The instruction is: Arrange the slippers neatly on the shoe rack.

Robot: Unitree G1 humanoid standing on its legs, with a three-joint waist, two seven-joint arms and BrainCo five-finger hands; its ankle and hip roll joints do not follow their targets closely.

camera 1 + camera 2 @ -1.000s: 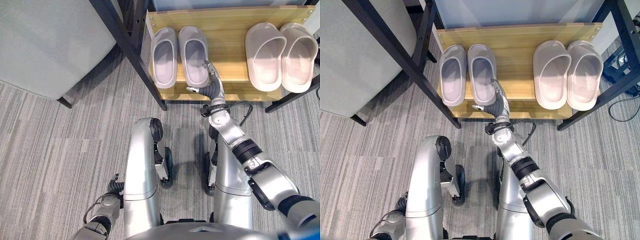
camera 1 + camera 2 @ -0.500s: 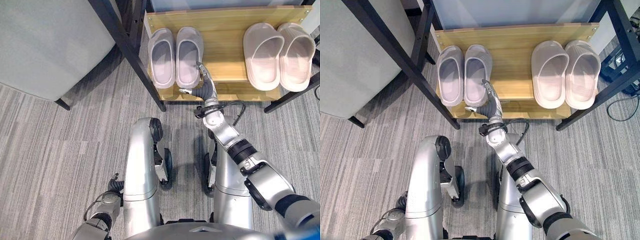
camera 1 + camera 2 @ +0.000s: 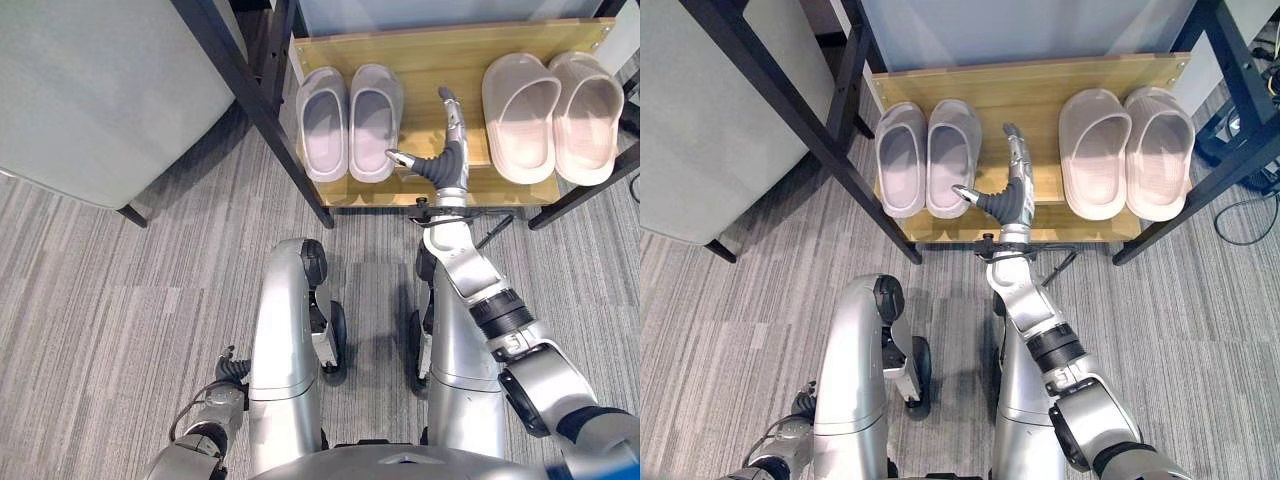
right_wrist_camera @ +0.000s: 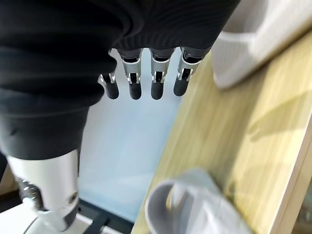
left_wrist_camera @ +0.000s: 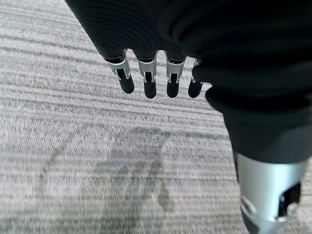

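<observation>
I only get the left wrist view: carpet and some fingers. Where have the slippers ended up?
Observer: Both pairs are on the wooden shoe rack: a grey pair at its left, a beige pair at its right.
Operator: Is a hand holding one?
Observer: No. The right hand is over the bare shelf between the pairs, fingers straight, holding nothing.
Operator: Are they tidy?
Observer: Each pair lies side by side, toes toward the back.

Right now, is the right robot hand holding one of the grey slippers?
No. The right robot hand is open over the bare wood of the shoe rack, between the grey slippers and the beige slippers.
</observation>
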